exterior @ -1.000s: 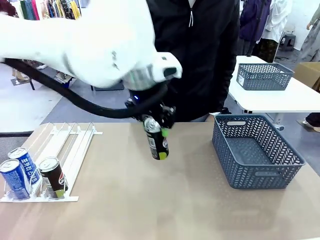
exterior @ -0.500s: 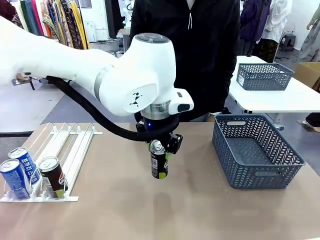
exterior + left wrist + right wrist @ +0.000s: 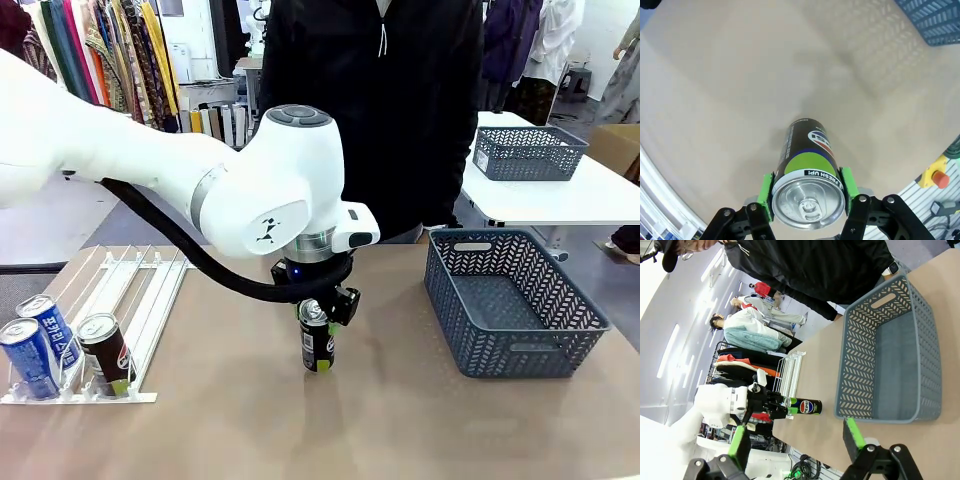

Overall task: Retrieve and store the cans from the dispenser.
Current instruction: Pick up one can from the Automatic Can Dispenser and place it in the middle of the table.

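Green-padded fingers (image 3: pixel 768 196) pinch a dark can (image 3: pixel 807 162) near its silver top.

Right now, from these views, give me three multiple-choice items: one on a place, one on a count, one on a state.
1. Where is the dark can that the left gripper grips?
A) upright over the bare table, between the dispenser and the grey-blue basket
B) inside the basket
C) in a dispenser lane

2. How many cans sit at the dispenser's front stops?
A) one
B) three
C) five

3. How is the right gripper?
A) shut on a blue can
B) shut on the basket's rim
C) open, nothing between its pads

Answers:
1 A: the front view shows it mid-table, clamped near its top.
2 B: two blue cans and one dark one stand there.
3 C: its own wrist view shows the green pads wide apart.
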Robot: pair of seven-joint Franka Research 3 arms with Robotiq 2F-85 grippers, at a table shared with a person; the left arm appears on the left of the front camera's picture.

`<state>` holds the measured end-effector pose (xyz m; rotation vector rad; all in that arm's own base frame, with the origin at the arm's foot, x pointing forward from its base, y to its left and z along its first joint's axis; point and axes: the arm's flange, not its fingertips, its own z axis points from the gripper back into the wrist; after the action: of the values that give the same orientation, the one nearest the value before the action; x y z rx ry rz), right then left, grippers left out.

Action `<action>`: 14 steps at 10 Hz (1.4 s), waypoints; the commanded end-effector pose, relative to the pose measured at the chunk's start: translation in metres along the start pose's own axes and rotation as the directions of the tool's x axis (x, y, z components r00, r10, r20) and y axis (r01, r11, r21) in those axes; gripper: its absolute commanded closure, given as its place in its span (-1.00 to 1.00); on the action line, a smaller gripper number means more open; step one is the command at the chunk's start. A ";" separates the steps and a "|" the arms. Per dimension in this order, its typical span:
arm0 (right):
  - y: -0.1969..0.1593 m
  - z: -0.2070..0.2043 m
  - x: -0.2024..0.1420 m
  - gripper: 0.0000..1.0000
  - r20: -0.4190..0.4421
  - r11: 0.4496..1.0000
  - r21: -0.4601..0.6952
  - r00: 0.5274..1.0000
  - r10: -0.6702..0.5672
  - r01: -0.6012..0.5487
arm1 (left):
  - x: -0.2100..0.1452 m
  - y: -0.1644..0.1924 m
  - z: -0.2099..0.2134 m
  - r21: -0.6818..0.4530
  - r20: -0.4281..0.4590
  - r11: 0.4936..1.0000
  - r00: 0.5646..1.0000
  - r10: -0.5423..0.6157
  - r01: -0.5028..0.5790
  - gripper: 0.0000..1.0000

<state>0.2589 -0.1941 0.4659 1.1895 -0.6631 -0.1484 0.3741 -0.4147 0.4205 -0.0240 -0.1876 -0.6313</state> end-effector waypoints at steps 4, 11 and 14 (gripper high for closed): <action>0.001 0.001 0.000 -1.00 0.001 1.000 0.012 1.000 0.004 -0.004 | 0.000 0.006 -0.003 -0.015 -0.025 1.000 1.000 -0.012 0.012 -1.00; 0.001 0.001 0.000 -1.00 0.001 1.000 0.012 1.000 0.004 -0.004 | -0.025 0.026 0.082 -0.032 0.079 0.997 0.994 0.070 -0.067 -1.00; 0.001 0.001 0.000 -1.00 0.001 1.000 0.012 1.000 0.004 -0.004 | -0.070 0.124 0.188 -0.340 0.158 0.931 0.968 0.193 -0.131 -1.00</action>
<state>0.2588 -0.1943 0.4657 1.1898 -0.6630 -0.1492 0.3574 -0.3163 0.5957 -0.3175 -0.2990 -0.5022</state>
